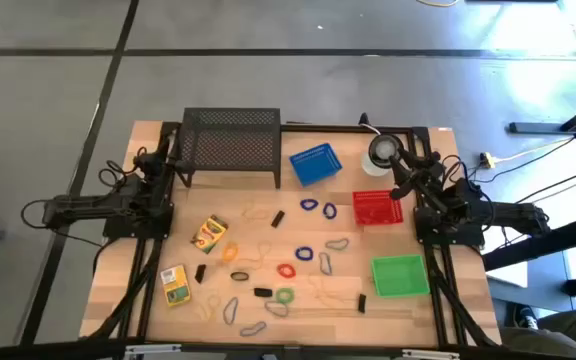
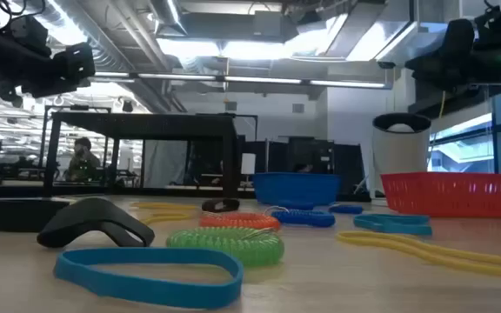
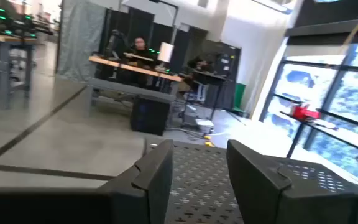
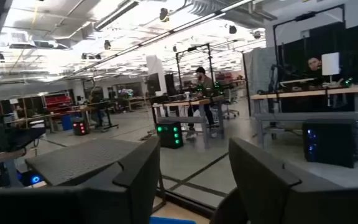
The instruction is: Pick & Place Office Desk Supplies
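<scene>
Rubber bands in blue (image 1: pixel 309 204), red (image 1: pixel 286 270), green (image 1: pixel 284 296) and orange (image 1: pixel 230 253) lie flat and scattered over the wooden table's middle and near part, among small black clips (image 1: pixel 277 217). Two yellow-green crayon boxes (image 1: pixel 208 233) (image 1: pixel 174 284) lie flat at the near left. My left gripper (image 3: pixel 199 155) is open and raised beside the black mesh rack's left end (image 1: pixel 164 155). My right gripper (image 4: pixel 194 149) is open and raised at the far right (image 1: pixel 396 165), near the white round bin (image 1: pixel 381 150). Nothing lies between either pair of fingers.
The black mesh rack (image 1: pixel 228 140) stands at the far edge. A blue basket (image 1: pixel 315 163), a red basket (image 1: pixel 376 207) and a green basket (image 1: pixel 400 275) stand on the right half. People sit at desks in the room beyond the table.
</scene>
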Robot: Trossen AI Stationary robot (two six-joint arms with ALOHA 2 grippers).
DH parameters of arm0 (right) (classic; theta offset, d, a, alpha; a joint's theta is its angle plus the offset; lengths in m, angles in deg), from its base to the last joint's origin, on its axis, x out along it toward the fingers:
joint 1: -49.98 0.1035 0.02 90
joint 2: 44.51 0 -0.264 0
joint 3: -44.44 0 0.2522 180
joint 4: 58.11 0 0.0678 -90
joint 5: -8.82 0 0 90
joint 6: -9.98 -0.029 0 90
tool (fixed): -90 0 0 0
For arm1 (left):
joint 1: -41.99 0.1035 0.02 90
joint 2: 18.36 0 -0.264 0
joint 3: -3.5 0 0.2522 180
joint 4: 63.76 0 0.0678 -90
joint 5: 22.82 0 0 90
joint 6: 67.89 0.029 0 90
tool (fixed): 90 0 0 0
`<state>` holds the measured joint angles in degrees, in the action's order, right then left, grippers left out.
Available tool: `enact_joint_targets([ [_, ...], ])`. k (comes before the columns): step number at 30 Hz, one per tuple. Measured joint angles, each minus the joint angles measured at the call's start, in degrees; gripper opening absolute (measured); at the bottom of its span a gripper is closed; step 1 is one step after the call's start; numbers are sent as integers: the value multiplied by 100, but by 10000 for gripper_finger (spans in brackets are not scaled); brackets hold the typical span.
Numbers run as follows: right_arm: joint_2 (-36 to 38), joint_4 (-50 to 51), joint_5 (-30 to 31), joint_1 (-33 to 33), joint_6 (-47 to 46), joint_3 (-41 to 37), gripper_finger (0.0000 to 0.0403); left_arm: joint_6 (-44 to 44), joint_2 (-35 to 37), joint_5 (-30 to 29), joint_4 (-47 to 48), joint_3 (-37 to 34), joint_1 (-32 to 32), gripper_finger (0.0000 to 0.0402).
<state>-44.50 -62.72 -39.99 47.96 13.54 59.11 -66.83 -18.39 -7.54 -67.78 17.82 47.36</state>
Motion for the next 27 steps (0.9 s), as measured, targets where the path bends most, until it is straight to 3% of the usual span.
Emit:
enact_joint_targets([
  [15,0,0,-746,0,68,0,192,-30,0,596,-11,0,0,145],
  [27,0,-2,-1677,1,1443,0,192,31,0,693,0,1,0,145],
])
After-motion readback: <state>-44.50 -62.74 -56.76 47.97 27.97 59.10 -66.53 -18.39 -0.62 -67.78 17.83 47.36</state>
